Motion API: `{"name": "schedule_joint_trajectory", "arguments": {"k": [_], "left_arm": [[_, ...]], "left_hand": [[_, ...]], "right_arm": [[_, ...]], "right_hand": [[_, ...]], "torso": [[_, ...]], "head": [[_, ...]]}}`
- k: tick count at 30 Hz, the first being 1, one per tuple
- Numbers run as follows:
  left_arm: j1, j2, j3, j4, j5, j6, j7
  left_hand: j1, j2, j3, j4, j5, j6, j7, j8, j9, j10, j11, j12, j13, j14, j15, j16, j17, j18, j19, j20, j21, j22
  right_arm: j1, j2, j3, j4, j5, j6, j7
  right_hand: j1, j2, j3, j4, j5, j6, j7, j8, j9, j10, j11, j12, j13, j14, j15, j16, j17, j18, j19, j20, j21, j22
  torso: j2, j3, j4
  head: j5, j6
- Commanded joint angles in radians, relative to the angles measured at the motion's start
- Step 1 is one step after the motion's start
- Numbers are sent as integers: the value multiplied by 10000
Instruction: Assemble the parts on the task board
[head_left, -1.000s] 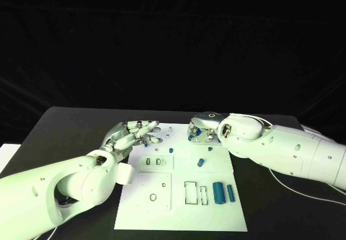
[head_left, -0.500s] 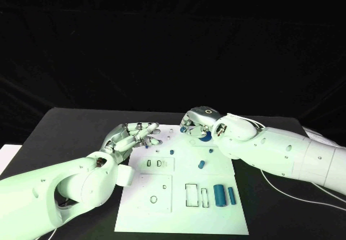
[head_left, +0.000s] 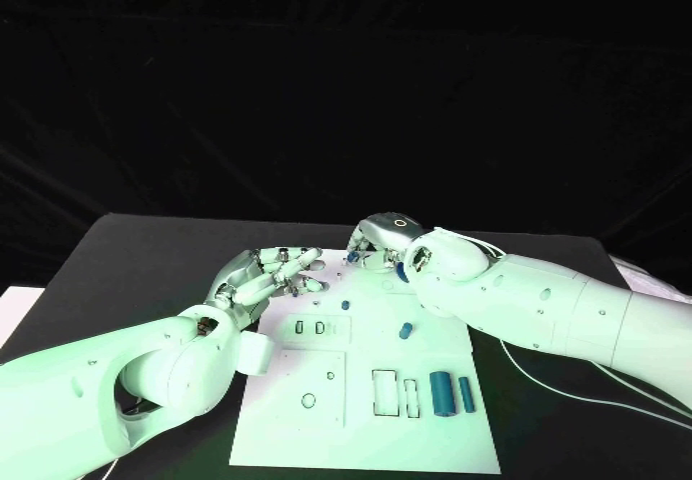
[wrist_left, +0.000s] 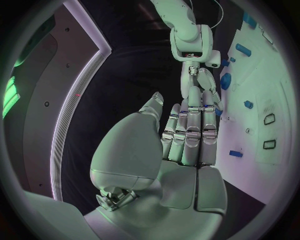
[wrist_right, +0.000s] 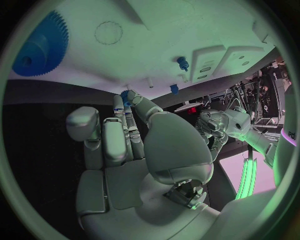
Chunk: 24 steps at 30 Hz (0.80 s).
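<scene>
The white task board (head_left: 378, 438) lies in the middle of the black table. My right hand (head_left: 378, 243) hovers over its far edge and pinches a small blue part (wrist_right: 125, 95) between thumb and fingertips. A toothed blue gear (wrist_right: 39, 47) lies on the board (wrist_right: 156, 27) beneath that hand. My left hand (head_left: 274, 273) is at the board's far left corner; its fingers (wrist_left: 190, 127) are stretched out side by side, the thumb apart, nothing in the palm. A blue peg (head_left: 345, 303), a short blue piece (head_left: 405, 329) and two long blue cylinders (head_left: 441, 392) rest on the board.
Several outlined slots (head_left: 382, 390) and holes are cut into the board's near half. A thin white cable (head_left: 577, 395) runs across the table on the right, under my right arm. Bare black tabletop lies to the far left.
My right hand has moved left and toward the board's far edge, carrying the small blue part. My left hand has hardly shifted.
</scene>
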Motion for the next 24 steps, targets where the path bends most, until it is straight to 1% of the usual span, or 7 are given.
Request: {"name": "schedule_joint_trajectory", "arguments": {"k": [1,6,7,10,14,19,24], "left_arm": [[11,32,6,-34,60,244,60],[12,17,6,-55,94,249,59],[12,13,6,-55,97,250,60],[12,-1,6,-52,103,254,60],[12,-8,6,-53,106,254,57],[13,-8,6,-58,108,258,49],[13,-5,6,-62,109,274,46]], "left_hand": [[25,57,-4,-50,8,-52,38,-42,-9,-97,-1,-64,-9,-94,-7,-59,9,106,-23,27,-41,-9],[31,65,-4,-57,10,-54,40,-45,-8,-101,2,-65,-10,-106,-4,-67,19,106,-31,30,-46,-12],[31,65,-4,-57,10,-54,40,-45,-8,-101,2,-65,-10,-106,-4,-67,19,106,-31,30,-46,-12],[31,65,-4,-57,10,-54,40,-45,-8,-101,2,-65,-10,-106,-4,-67,19,106,-31,30,-46,-12],[31,65,-4,-57,10,-54,40,-45,-8,-101,2,-65,-10,-106,-4,-67,19,106,-31,30,-46,-12],[46,73,-1,-71,11,-58,41,-50,-8,-107,3,-66,-12,-118,-2,-76,31,107,-38,33,-51,-16],[46,73,-1,-71,11,-58,41,-50,-8,-107,3,-66,-12,-118,-2,-76,31,107,-38,33,-51,-16]], "right_arm": [[-11,103,4,-85,-83,202,-347],[-23,207,1,-203,-142,218,-492],[-24,221,0,-220,-157,202,-529],[-28,257,-1,-255,-196,162,-615],[-29,291,-1,-233,-221,172,-633],[-30,333,-2,-193,-231,272,-552],[-35,338,-7,-176,-227,297,-486]], "right_hand": [[-137,-37,143,117,33,-9,-14,-18,122,-38,32,-60,2,315,0,-37,-4,-199,-66,-19,50,14],[-143,-43,147,123,27,-12,-13,-20,123,-41,33,-63,2,315,1,-37,-5,-199,-67,-18,53,18],[-149,-46,152,130,22,-15,-13,-22,124,-42,34,-65,2,315,2,-35,-3,-199,-68,-17,56,21],[-177,-68,172,163,-13,-23,-11,-28,130,-45,35,-72,3,317,5,-27,3,-198,-75,-14,67,27],[-188,-84,187,179,-47,-24,-13,-29,135,-46,35,-76,4,318,6,-18,12,-200,-75,-12,80,44],[-197,-95,199,193,-72,-26,-14,-31,139,-44,35,-78,6,318,6,-15,12,-199,-79,-10,85,46],[-203,-103,208,203,-88,-26,-16,-32,142,-42,34,-79,7,320,6,-9,19,-199,-82,-8,89,48]], "torso": [[24,-10,-4],[23,-14,10],[29,-20,17],[36,-11,14],[39,-12,3],[48,-10,-7],[59,-3,-3]], "head": [[14,-28],[27,-46],[0,-68],[-14,-64],[21,-45],[59,-53],[78,-69]]}}
